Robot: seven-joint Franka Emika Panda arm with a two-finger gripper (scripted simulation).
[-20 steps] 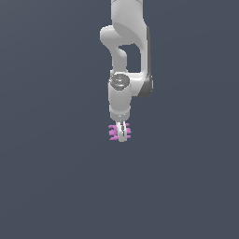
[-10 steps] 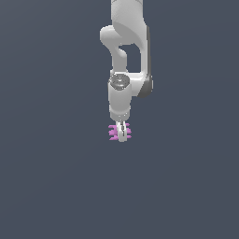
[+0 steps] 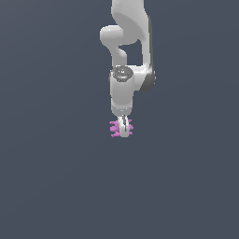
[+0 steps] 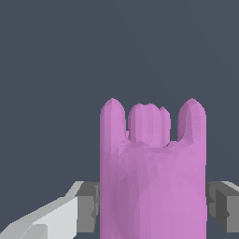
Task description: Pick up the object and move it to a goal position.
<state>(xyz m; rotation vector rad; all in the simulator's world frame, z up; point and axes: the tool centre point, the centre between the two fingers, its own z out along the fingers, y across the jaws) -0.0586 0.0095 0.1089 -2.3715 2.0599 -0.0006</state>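
Behind everything is one flat, even slate-grey field with no seam, edge or shadow, so it cannot be told whether it is a floor, a tabletop or a wall. In the exterior view the white arm [image 3: 128, 51] comes down from the top middle of the picture in smooth, rounded, glossy segments with a darker grey joint on the exterior view's right, and it ends in the gripper [image 3: 123, 130] pointing straight down. The pink piece [image 3: 115, 128] sits between the jaws at the very tip of the arm, near the middle of the picture; its thin prongs stick out sideways to the exterior view's left and right of the fingers, stacked in short horizontal rows. Whether it touches any surface cannot be told. In the wrist view the pink piece [image 4: 153, 177] fills the space between the two fingers [image 4: 87, 207], a lumpy, faceted, matt plastic-looking body whose long axis runs away from the camera and ends in three rounded lobes. The grey pads press against both of its flanks, so the jaws are closed onto it at about its own width.
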